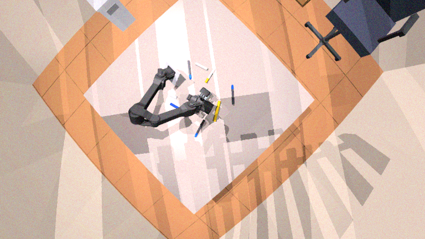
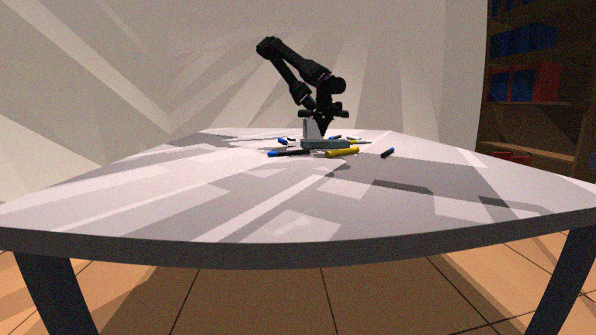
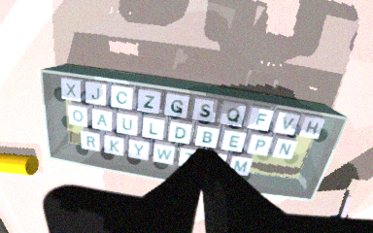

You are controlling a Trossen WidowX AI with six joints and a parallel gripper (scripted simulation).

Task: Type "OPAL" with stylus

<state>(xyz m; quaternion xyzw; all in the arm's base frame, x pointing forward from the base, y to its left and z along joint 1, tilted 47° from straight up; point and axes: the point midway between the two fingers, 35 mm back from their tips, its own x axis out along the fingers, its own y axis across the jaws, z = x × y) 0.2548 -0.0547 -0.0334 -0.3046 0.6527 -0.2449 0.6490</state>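
The keyboard (image 2: 325,143) (image 3: 54,116) is a grey-green tray of white letter keys, seen whole in the wrist view. The O key (image 3: 78,116), A key (image 3: 102,117) and L key (image 3: 152,126) are left of my fingertips; the P key (image 3: 260,144) is to their right. My gripper (image 2: 323,133) (image 3: 204,156) is shut, with no stylus visible between its fingers. Its tips are above the keyboard, just below the B key in the wrist view, and cover keys between W and M. Several pens lie around the keyboard; I cannot tell which is the stylus.
A thick yellow marker (image 1: 216,112) (image 2: 342,151) lies beside the keyboard. Blue-tipped dark pens (image 1: 200,128) (image 2: 289,153), a yellow-tipped white pen (image 1: 210,74) and a white pen (image 1: 201,66) lie around. A grey upright block (image 1: 180,79) (image 2: 310,128) stands behind the keyboard.
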